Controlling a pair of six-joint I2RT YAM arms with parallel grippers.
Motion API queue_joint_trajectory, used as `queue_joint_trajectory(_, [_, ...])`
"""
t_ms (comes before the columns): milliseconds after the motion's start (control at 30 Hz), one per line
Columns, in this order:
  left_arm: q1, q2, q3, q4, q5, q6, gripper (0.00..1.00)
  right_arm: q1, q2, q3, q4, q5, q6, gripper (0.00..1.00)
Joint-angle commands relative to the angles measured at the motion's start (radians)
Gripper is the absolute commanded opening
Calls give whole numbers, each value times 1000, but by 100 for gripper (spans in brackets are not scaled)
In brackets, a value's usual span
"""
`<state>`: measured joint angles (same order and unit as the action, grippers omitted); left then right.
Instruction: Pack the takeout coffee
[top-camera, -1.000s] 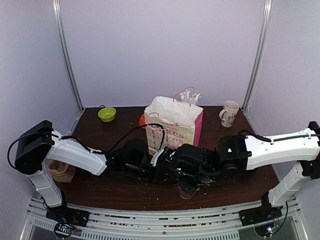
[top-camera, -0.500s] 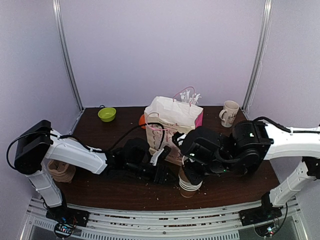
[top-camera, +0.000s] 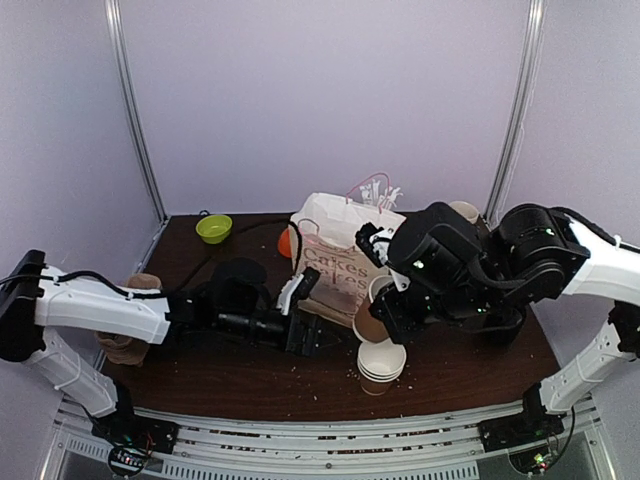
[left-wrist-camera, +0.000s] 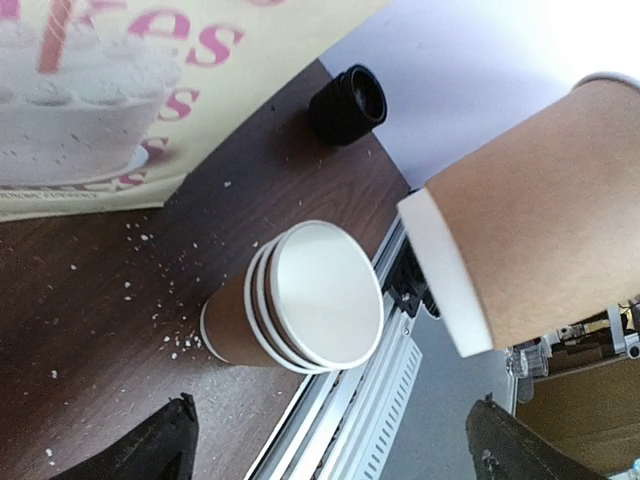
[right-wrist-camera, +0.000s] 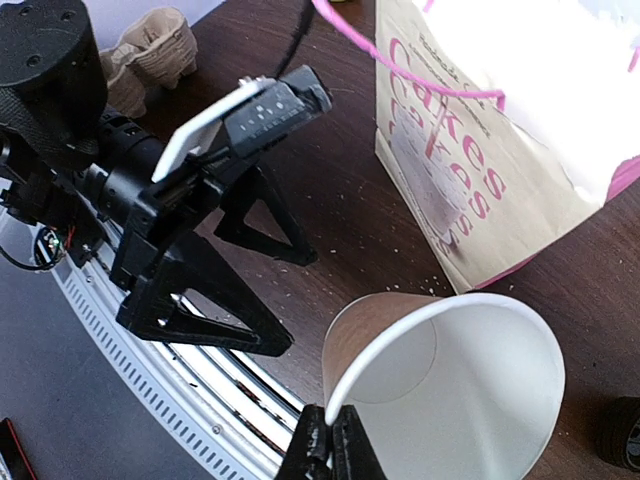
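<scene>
The takeout coffee cup (right-wrist-camera: 450, 390), brown kraft paper with a white inside, hangs tilted and empty above the table. My right gripper (right-wrist-camera: 330, 420) is shut on its rim. The same cup (top-camera: 372, 318) hovers just above a stack of like cups (top-camera: 381, 362) near the front edge. It also fills the right of the left wrist view (left-wrist-camera: 520, 240), above that stack (left-wrist-camera: 300, 300). My left gripper (left-wrist-camera: 330, 445) is open and holds nothing. It hangs above the table (top-camera: 315, 335), left of the stack. The "Cakes" paper bag (top-camera: 340, 262) stands open behind them.
A black stack of lids (left-wrist-camera: 348, 100) sits right of the bag. A green bowl (top-camera: 213, 228) is at the back left. The cream mug (top-camera: 462, 212) peeks out behind my right arm. Brown pulp cup carriers (top-camera: 125, 345) lie at the left edge. Crumbs dot the table.
My right gripper has lifted one cup off the stack, straight up. My left gripper has opened, let go of the stack and drawn back to the left.
</scene>
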<state>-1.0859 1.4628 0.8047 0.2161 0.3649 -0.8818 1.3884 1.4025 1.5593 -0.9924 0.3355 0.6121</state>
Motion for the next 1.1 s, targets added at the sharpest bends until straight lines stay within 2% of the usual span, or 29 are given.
queue_joint_trajectory(0, [-3,-196,-81,-113,-185,-1,98,19,54,77,6,-41,-50,0])
queue_joint_trajectory(200, [-3,-445,-150,-324,-460,-11,98,36,166,112,100,-86,-117,0])
queue_joint_trajectory(333, [-3,-585,-198,-379,-590,-26,98,47,262,138,144,-102,-159,0])
queue_joint_trajectory(467, [-3,-658,-218,-422,-687,-32,98,63,400,204,128,-73,-216,0])
queue_joint_trajectory(700, [-2,-657,-229,-464,-739,-49,98,66,602,307,80,-84,-301,0])
queue_joint_trajectory(1067, [-2,-698,-292,-462,-769,-93,98,36,649,216,129,-140,-311,0])
